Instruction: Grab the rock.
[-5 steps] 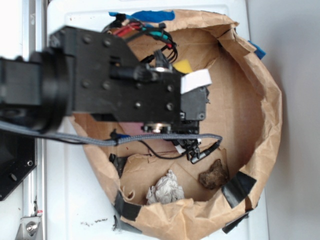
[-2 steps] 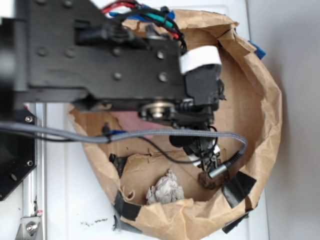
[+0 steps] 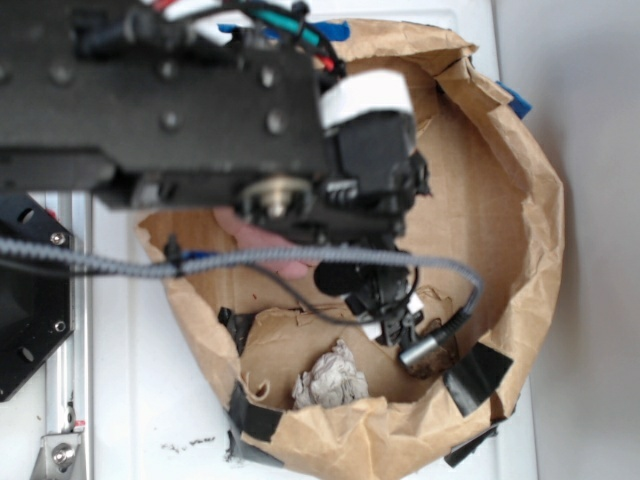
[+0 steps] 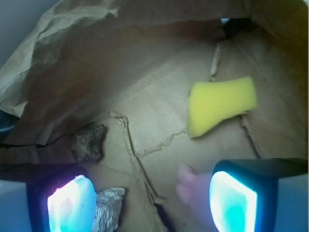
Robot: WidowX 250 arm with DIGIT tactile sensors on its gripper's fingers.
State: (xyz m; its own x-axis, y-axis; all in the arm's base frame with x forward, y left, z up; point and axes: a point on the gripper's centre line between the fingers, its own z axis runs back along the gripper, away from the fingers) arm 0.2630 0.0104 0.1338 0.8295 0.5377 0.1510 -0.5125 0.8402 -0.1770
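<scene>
Rock (image 4: 90, 142) untouched on cardboard, gripper (image 4: 152, 203) open above

The rock (image 4: 90, 142), ahead of the left fingers (image 4: 71, 203), looks rough and matt. The yellow sponge (image 4: 221, 103) ahead of the right one looks soft and porous. Crumpled brown paper (image 4: 58, 43) walls them; creased cardboard (image 4: 159, 121) lies beneath. The fingers' pads glow glossy.
</scene>
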